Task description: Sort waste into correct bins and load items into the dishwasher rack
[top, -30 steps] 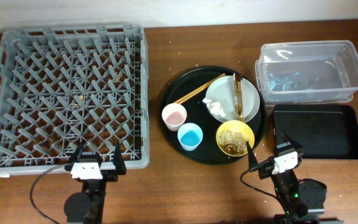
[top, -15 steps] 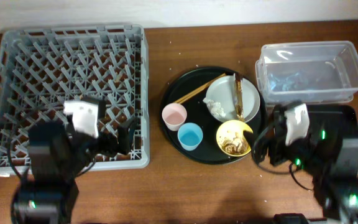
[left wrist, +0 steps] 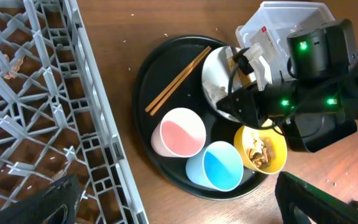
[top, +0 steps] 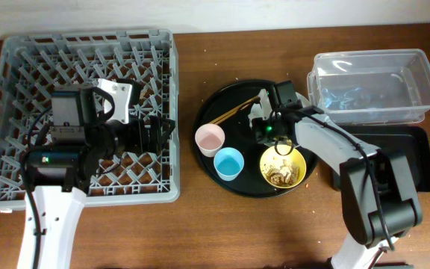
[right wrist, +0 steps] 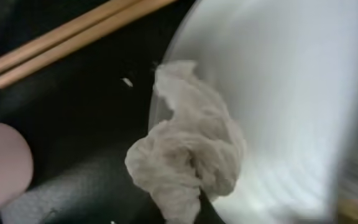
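On the round black tray (top: 236,131) stand a pink cup (top: 209,138), a light-blue cup (top: 228,163) and a yellow bowl (top: 282,166) holding food scraps (top: 281,173). Wooden chopsticks (top: 234,112) lie by the pale plate (right wrist: 278,93). My right gripper (top: 262,128) is down at the plate's left rim, shut on the crumpled white tissue (right wrist: 191,155); its fingers are out of the right wrist view. My left gripper (top: 159,134) hangs open over the right side of the grey dishwasher rack (top: 21,90), holding nothing.
A clear plastic tub (top: 372,86) stands at the back right. In front of it is a shallow black rectangular tray (top: 394,161). The right arm stretches across the plate from the right. Bare wooden table lies between the rack and the round tray.
Both arms moved in from the table's front edge. The right one reached to the plate and shut on the tissue. The left one moved over the rack, still open.
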`<state>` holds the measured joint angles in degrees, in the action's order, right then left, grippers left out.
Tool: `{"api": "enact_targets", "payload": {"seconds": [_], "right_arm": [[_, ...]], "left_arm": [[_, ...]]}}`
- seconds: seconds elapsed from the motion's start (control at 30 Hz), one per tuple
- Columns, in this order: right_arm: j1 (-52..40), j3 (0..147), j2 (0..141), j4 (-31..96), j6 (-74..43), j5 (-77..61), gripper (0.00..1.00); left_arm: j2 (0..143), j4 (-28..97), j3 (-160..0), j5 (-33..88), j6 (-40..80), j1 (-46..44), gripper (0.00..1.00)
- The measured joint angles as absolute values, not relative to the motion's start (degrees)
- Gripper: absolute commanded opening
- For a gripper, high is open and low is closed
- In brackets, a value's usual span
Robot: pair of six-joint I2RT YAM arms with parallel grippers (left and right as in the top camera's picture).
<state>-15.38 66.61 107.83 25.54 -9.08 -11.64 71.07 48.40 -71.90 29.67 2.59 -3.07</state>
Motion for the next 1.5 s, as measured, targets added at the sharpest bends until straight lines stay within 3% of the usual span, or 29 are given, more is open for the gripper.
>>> {"api": "enact_targets", "payload": {"seconds": [0.1, 0.2, 0.23, 0.27, 0.3, 0.37, 0.43, 0.5, 0.6, 0.67, 0.7, 0.73, 0.93, 1.0, 1.03, 1.07, 1.1, 1.13, 1.2, 1.3, 1.33, 1.4, 1.5], "right_arm": [[-13.08, 71.72, 98.21, 33.36, -9.23, -11.66, 0.04], [-3.25, 76.69, 88.62, 34.26, -12.16, -4.19, 0.04], [1.72, 76.77, 88.9, 32.67, -13.47, 0.49, 0.24], [6.0, 76.79, 91.5, 29.74, -14.02, 3.55, 0.72], [9.76, 76.64, 98.19, 27.57, -12.71, 3.79, 0.79], [10.02, 77.47, 100.97, 30.81, -8.03, 0.12, 0.71], [6.48, 84.66, 98.28, 45.12, -5.56, -8.78, 0.66], [-0.19, 86.15, 95.13, 47.7, -5.26, -12.49, 0.65], [-10.85, 80.55, 102.72, 42.57, -6.07, -4.84, 0.62], [-11.03, 79.68, 111.48, 38.85, -6.26, -0.71, 0.46], [-11.03, 79.35, 113.54, 37.87, -6.17, 0.32, 0.07], [-11.03, 79.33, 113.73, 37.89, -6.35, 0.8, 0.04], [-7.99, 85.38, 107.24, 44.45, -9.06, -5.48, 0.04], [-0.97, 89.89, 98.52, 43.03, -14.39, -5.08, 0.04], [2.76, 90.54, 97.45, 42.24, -18.61, -1.91, 0.09], [6.57, 90.54, 99.37, 40.36, -22.7, 2.04, 0.38], [8.67, 90.48, 101.86, 39.51, -24.8, 3.64, 0.53], [11.05, 90.37, 105.91, 36.73, -25.63, 3.36, 0.6], [12.05, 89.71, 107.39, 39.05, -23.05, -1.19, 0.61], [10.07, 90.54, 96.99, 51.33, -18.04, -9.56, 0.56], [5.98, 91.22, 87.85, 60.1, -15.84, -12.64, 0.51], [-2.24, 92.42, 82.32, 71.09, -13.69, -14.02, 0.5], [-16.97, 89.58, 83.57, 73.01, -11.79, -13.82, 0.51]], "left_arm": [[71.05, 48.4, -71.92, 29.67, 2.59, -3.07, 0.99], [71.05, 48.42, -71.9, 29.8, 2.59, -3.07, 0.99], [71.05, 48.45, -71.9, 29.82, 2.59, -3.07, 0.99], [71.05, 48.4, -71.9, 29.8, 2.59, -3.07, 0.99], [71.05, 48.29, -71.92, 29.82, 2.59, -3.07, 0.99], [71.05, 48.42, -71.92, 29.85, 2.59, -3.07, 0.99], [71.05, 48.42, -71.92, 29.85, 2.59, -3.09, 0.99], [71.05, 48.27, -71.92, 29.82, 2.59, -3.07, 0.99], [71.07, 48.27, -71.92, 29.8, 2.59, -3.07, 0.99], [71.05, 48.45, -71.92, 29.82, 2.59, -3.07, 0.99], [71.05, 48.45, -71.92, 29.82, 2.59, -3.07, 0.99], [71.05, 48.4, -71.92, 29.82, 2.59, -3.07, 0.99], [71.05, 48.45, -71.92, 29.85, 2.59, -3.07, 0.99], [71.05, 48.42, -71.92, 29.82, 2.59, -3.07, 0.99], [71.05, 48.42, -71.92, 29.82, 2.59, -3.07, 0.99], [71.05, 48.53, -71.92, 29.82, 2.59, -3.07, 0.99], [71.05, 48.4, -71.92, 29.82, 2.59, -3.07, 0.99], [71.05, 48.4, -71.92, 29.82, 2.59, -3.07, 0.99], [71.05, 48.4, -71.92, 29.85, 2.59, -3.07, 0.99], [71.05, 48.31, -71.92, 29.82, 2.59, -3.07, 0.99], [71.07, 48.23, -71.92, 29.82, 2.59, -3.07, 0.99], [71.07, 48.49, -71.92, 29.85, 2.59, -3.07, 0.99], [71.07, 48.4, -71.92, 29.85, 2.59, -3.07, 0.99]]}}
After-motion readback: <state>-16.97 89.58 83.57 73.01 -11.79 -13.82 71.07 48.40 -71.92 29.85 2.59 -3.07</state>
